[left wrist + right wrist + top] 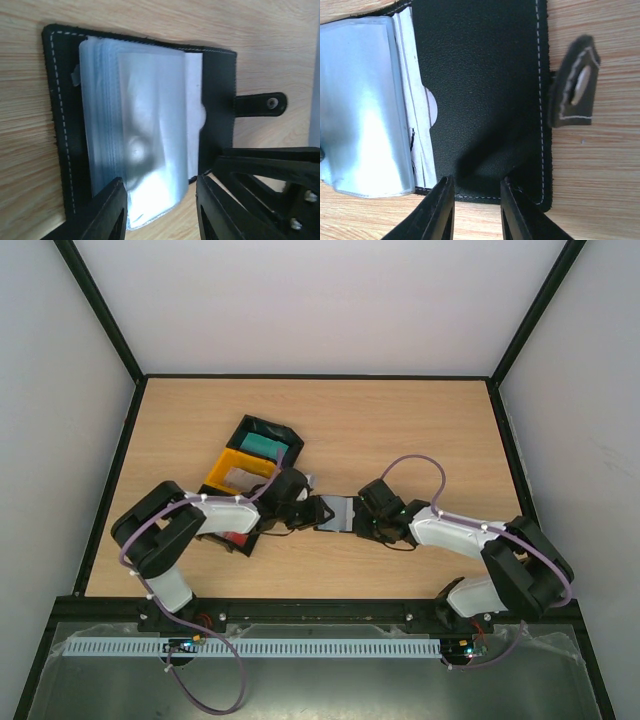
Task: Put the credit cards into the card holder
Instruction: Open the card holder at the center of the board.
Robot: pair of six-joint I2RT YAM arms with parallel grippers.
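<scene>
Open holder [335, 513] mid-desk. Left fingers [107, 210] half-open astride its clear sleeves [145, 125]; right fingers [440, 210] narrow, gapped, at its outer edge. Black tray [258, 423] holds teal cards [265, 445], yellow tray [215, 478] pale cards [243, 478].

I see the black leather-like card holder [485, 90] open on the wooden table [600, 190]. My right gripper [476, 184], fingers parted, straddles its near edge.
</scene>
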